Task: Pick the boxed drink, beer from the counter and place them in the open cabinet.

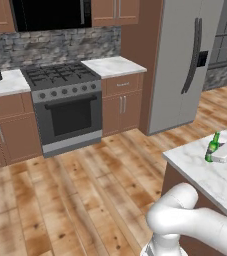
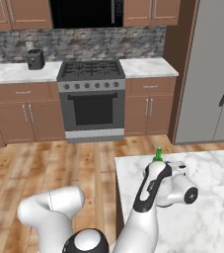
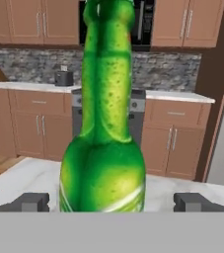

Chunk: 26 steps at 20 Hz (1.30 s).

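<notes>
The beer (image 3: 106, 148), a green glass bottle, stands upright on the marbled counter (image 3: 24, 178) right in front of the hand camera. My gripper (image 3: 114, 202) is open, with one dark fingertip (image 3: 32, 201) on each side of the bottle's body and a gap to the glass on both sides. From the left base view the beer (image 1: 213, 146) stands near the counter's (image 1: 200, 172) corner, with the gripper (image 1: 219, 155) level at its lower half. In the right base view my arm covers all but the beer's top (image 2: 158, 154). The boxed drink and the open cabinet are out of view.
Across the wooden floor (image 1: 75, 190) stands a stove (image 1: 65, 100) between brown base cabinets, with a grey fridge (image 1: 185, 60) to its right. A toaster (image 2: 35, 59) sits on the far worktop. The counter (image 2: 212, 217) stretches away to the right of my arm.
</notes>
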{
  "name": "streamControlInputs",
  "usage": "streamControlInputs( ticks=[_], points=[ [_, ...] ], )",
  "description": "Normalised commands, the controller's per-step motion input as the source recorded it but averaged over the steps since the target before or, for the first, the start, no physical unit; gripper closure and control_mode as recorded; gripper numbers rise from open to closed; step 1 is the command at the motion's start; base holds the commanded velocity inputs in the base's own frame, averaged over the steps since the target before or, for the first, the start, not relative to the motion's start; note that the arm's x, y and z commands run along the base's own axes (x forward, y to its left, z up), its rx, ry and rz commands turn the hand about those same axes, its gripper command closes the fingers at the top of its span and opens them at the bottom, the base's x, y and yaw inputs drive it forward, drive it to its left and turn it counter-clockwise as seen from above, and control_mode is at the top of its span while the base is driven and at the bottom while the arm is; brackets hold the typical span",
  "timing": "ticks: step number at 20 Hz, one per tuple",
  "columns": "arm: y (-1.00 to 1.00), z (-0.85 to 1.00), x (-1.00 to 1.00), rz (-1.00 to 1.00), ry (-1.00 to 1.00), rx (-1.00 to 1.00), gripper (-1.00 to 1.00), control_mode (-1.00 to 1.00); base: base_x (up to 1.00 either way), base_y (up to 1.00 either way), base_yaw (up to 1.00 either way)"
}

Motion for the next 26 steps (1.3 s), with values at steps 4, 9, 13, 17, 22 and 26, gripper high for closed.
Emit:
streamControlInputs(
  ticks=[4, 9, 13, 17, 22, 26],
  points=[
    [-0.04, 0.00, 0.11, -0.09, 0.03, 0.00, -1.00, -1.00, 0.00, 0.00, 0.00],
    [0.03, 0.00, 0.05, -0.02, 0.00, 0.00, 1.00, -1.00, 0.00, 0.00, 0.00],
    [0.01, 0.00, 0.01, 0.00, 0.00, 0.00, 1.00, -1.00, 0.00, 0.00, 0.00],
    [0.00, 0.00, 0.00, 0.00, 0.00, 0.00, 1.00, -1.00, 0.00, 0.00, 0.00],
    [0.00, 0.11, -0.18, 0.00, -0.04, 0.00, 1.00, -1.00, 0.00, 0.00, 0.00],
    [0.00, 0.89, -0.53, 0.00, -0.25, -0.01, 1.00, -1.00, 0.00, 0.00, 0.00]
  ],
)
